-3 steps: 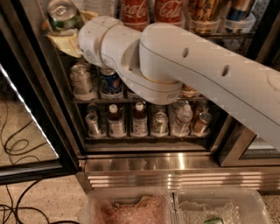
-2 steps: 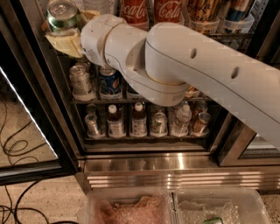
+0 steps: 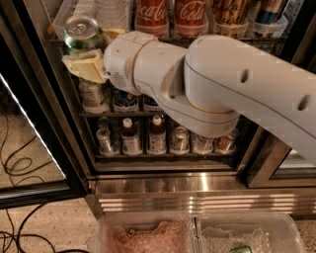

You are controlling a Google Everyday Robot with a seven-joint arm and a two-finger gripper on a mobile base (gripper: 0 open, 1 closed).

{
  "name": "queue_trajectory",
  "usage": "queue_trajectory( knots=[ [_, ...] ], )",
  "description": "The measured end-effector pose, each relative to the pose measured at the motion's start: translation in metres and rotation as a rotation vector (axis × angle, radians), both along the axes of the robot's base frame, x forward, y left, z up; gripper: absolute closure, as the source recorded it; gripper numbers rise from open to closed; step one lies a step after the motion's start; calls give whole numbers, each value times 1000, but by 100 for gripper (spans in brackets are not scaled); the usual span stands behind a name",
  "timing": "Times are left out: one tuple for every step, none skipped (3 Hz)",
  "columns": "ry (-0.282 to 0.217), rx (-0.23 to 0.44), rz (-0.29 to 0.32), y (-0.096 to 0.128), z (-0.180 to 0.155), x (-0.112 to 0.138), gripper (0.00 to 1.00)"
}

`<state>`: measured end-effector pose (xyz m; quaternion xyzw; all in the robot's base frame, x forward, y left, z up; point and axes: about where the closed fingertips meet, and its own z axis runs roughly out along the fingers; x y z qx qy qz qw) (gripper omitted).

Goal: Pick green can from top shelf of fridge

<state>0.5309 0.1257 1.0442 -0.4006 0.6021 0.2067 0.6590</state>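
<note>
Tool point(image 3: 90, 50) clamped around the green can point(image 3: 80, 30), at the left end of the top shelf point(image 3: 269, 37), fridge point(image 3: 173, 190) standing open, white arm point(image 3: 237, 84) stretched across.

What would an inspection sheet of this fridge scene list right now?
Surface: top shelf of the fridge, a wire rack with plastic trays.
Job's things: green can, tilted, lid towards the camera, at the shelf's left front edge.
Clutter: Coke cans on the top shelf; bottles and cans on lower racks.
Grippers: gripper at the shelf's left end, fingers on either side of the green can, apparently gripping it.
Cables: black cables on the floor, left.
Surroundings: open door at left; clear bins below.
</note>
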Motion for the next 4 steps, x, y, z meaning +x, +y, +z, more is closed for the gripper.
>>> queue_trajectory(
  knots=[
    [90,-46,-28,-17,-28,-21,100],
    [87,-47,-25,-15,-27,-21,100],
    [116,-55,-15,-11,-39,-40,100],
    [174,-57,-21,-5,-63,-69,100]
  ],
)
